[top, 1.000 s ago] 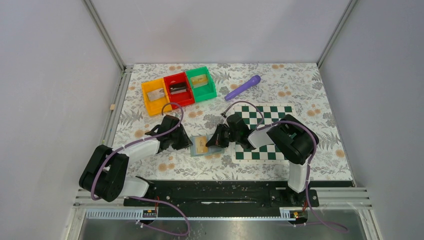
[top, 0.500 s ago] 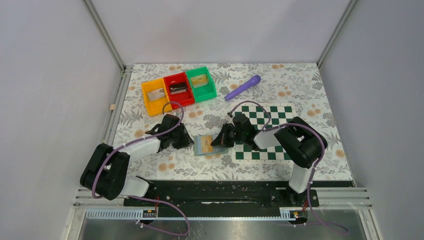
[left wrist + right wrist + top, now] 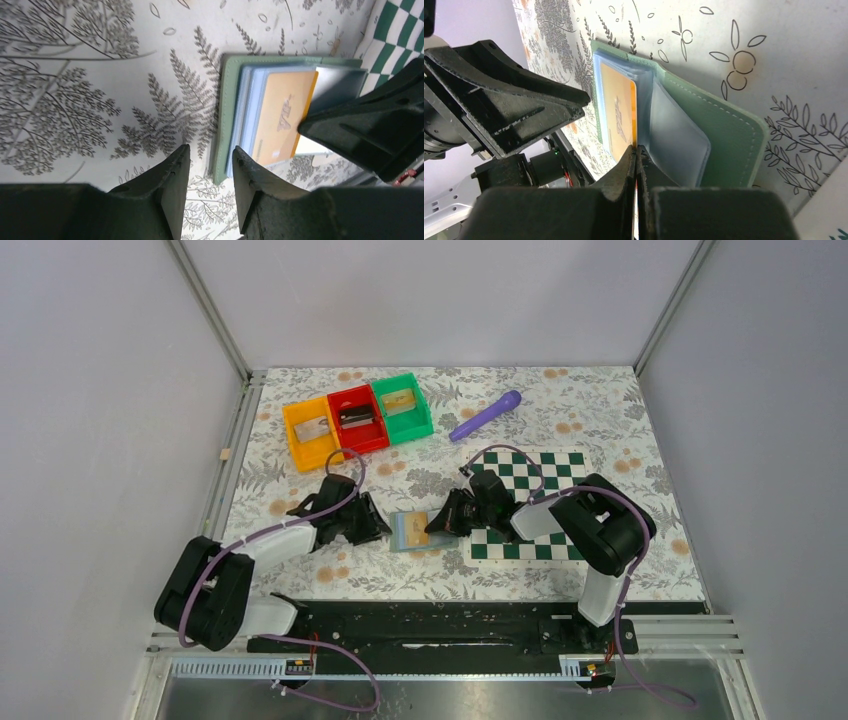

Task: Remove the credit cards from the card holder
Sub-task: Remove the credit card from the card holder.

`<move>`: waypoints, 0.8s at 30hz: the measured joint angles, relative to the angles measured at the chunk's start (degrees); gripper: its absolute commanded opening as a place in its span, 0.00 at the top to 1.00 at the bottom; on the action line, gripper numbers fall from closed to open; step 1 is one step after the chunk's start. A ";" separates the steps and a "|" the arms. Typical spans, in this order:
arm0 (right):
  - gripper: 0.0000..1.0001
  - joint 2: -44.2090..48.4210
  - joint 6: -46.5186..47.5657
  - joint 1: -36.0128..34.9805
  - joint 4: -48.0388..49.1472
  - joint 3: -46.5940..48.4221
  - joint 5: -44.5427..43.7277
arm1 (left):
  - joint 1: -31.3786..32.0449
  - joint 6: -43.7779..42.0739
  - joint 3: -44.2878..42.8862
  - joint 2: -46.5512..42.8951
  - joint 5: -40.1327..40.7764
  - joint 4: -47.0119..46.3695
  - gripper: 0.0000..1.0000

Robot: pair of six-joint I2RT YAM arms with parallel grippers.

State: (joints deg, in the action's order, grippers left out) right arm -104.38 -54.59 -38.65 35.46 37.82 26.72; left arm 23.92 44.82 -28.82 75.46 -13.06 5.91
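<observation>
The card holder [image 3: 407, 533] lies spread on the floral table, just left of the chessboard. In the left wrist view its teal-green edge [image 3: 226, 115] frames light-blue sleeves, and a tan credit card [image 3: 282, 116] sticks out of them. My right gripper [image 3: 636, 150] is shut on that card's [image 3: 618, 112] edge, at the holder's right side [image 3: 443, 524]. My left gripper [image 3: 210, 161] stands open at the holder's left edge [image 3: 374, 526]. The holder's near corner shows in the gap between its fingers, untouched. A clear empty sleeve [image 3: 679, 135] bulges up beside the card.
The green-and-white chessboard [image 3: 545, 502] lies under my right arm. Orange [image 3: 308, 432], red [image 3: 357, 418] and green [image 3: 403, 406] bins stand at the back left, each with something small inside. A purple handle-like object [image 3: 486, 415] lies behind the board.
My left gripper has opened wider at the holder's left edge. My right gripper has shifted slightly right, still shut on the card, and the holder has slid a little with it.
</observation>
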 measured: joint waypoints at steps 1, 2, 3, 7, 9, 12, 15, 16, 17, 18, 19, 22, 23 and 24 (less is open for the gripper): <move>1.00 0.04 0.00 0.00 0.04 -0.02 0.00 | 0.13 0.02 0.33 -0.42 -0.79 -0.02 0.64; 1.00 0.07 0.00 0.00 0.04 -0.02 0.02 | 0.28 0.04 0.48 -0.85 -1.51 0.00 0.65; 1.00 0.09 0.00 0.00 0.04 -0.02 0.07 | 0.46 0.11 0.50 -1.22 -2.05 -0.07 0.66; 1.00 0.09 0.04 0.04 -0.26 0.26 0.59 | 0.90 0.74 0.50 -3.39 -2.95 -0.68 0.68; 1.00 0.09 0.07 0.04 -0.46 0.87 1.03 | 0.90 1.18 0.50 -4.44 -2.89 -0.87 0.68; 1.00 0.09 0.07 0.00 -1.01 2.23 1.07 | 0.90 1.79 0.52 -5.66 -2.86 -1.40 0.68; 1.00 0.07 0.09 -0.39 -2.14 3.65 1.01 | 0.90 2.64 1.01 -5.64 -3.45 -3.45 0.68; 1.00 0.07 0.09 -0.59 -2.38 4.00 1.01 | 0.90 2.91 1.27 -5.53 -3.76 -4.26 0.68; 1.00 0.07 0.11 -0.74 -2.51 4.17 0.98 | 0.90 3.32 1.53 -5.14 -4.24 -5.42 0.68; 1.00 0.07 0.11 -0.92 -2.71 4.22 0.98 | 0.90 3.72 1.75 -4.42 -4.81 -6.78 0.69; 1.00 0.07 0.20 -1.01 -3.10 4.22 0.92 | 0.90 4.00 1.86 -3.37 -5.20 -8.11 0.69; 1.00 0.07 0.79 -1.05 -4.83 4.22 0.74 | 0.92 4.74 1.84 0.59 -5.97 -10.60 0.72; 1.00 0.09 0.96 -1.05 -5.22 4.22 0.66 | 0.92 4.74 1.79 1.77 -6.01 -10.78 0.72; 1.00 0.13 1.20 -1.05 -5.88 4.22 0.46 | 0.92 5.05 1.64 3.30 -6.19 -10.82 0.72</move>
State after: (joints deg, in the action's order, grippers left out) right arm -104.25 -53.39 -39.70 29.58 42.04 27.18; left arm 24.84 49.87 -27.18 78.76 -19.25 -4.91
